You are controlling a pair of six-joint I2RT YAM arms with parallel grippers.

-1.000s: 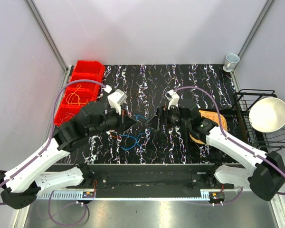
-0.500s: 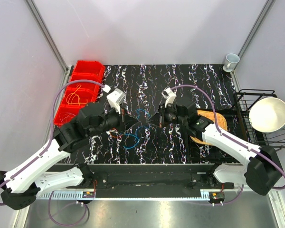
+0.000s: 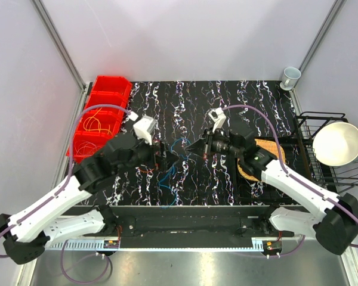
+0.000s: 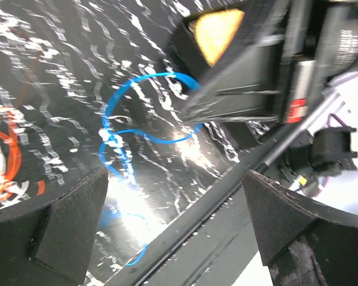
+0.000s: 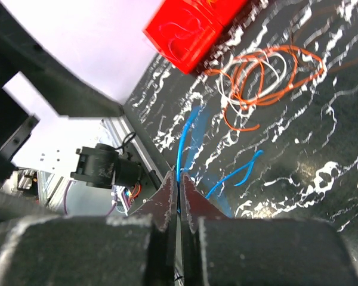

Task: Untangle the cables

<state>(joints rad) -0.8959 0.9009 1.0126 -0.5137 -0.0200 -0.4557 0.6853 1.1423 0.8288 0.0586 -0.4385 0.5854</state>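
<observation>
My right gripper [image 3: 194,146] is shut on the blue cable [image 3: 172,169] and holds one end up off the black marbled table [image 3: 238,95]. In the right wrist view the jaws [image 5: 179,174] are pressed together, and the blue cable [image 5: 188,134] runs out from their tips. My left gripper [image 3: 160,156] stands open just left of it, with nothing between its fingers [image 4: 53,229]. The left wrist view shows the blue cable [image 4: 137,116] looping on the table under the right gripper [image 4: 238,83]. An orange cable [image 5: 259,74] and a white cable [image 5: 265,70] lie coiled together beyond.
Red bins [image 3: 101,113] at the table's left edge hold yellow cables [image 3: 95,125]. A tan woven mat [image 3: 268,148] lies under the right arm. A black wire rack with a white bowl [image 3: 337,143] stands at the right, and a cup [image 3: 290,75] at the back right corner.
The right gripper has shut on the blue cable and raised its end. The left gripper has opened but hardly moved.
</observation>
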